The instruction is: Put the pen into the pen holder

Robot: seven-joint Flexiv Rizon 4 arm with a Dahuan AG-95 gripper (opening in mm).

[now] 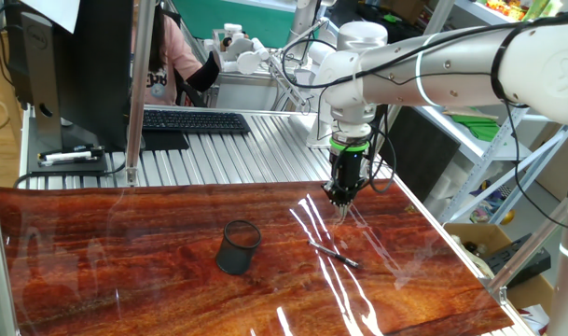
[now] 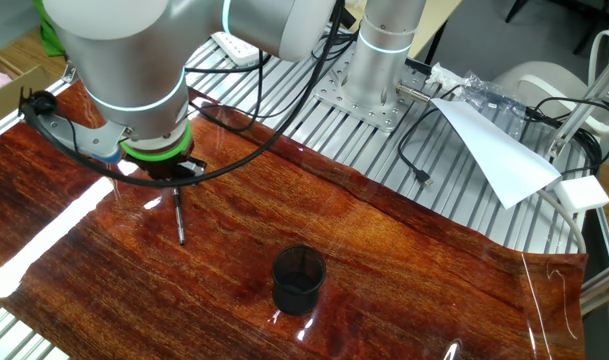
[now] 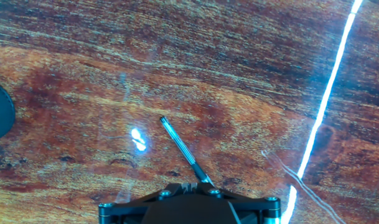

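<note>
Hand view: pen flat on tabletop, just beyond shut gripper.

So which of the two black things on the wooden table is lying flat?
The thin pen near the pincer lies flat; the mesh cup stands upright.

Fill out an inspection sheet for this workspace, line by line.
Surface: glossy wood-grain tabletop, with glare streaks.
Job's things: pen lies flat on the tabletop, outside the pen holder; the holder stands upright, apart from the pen.
Clutter: keyboard and white paper, both off the wood.
Grippers: end effector shut, pointing down from well above the tabletop, near the pen, holding nothing.
Cables: black cable loose near the arm's base.
Surroundings: person in pink, shelves.
</note>
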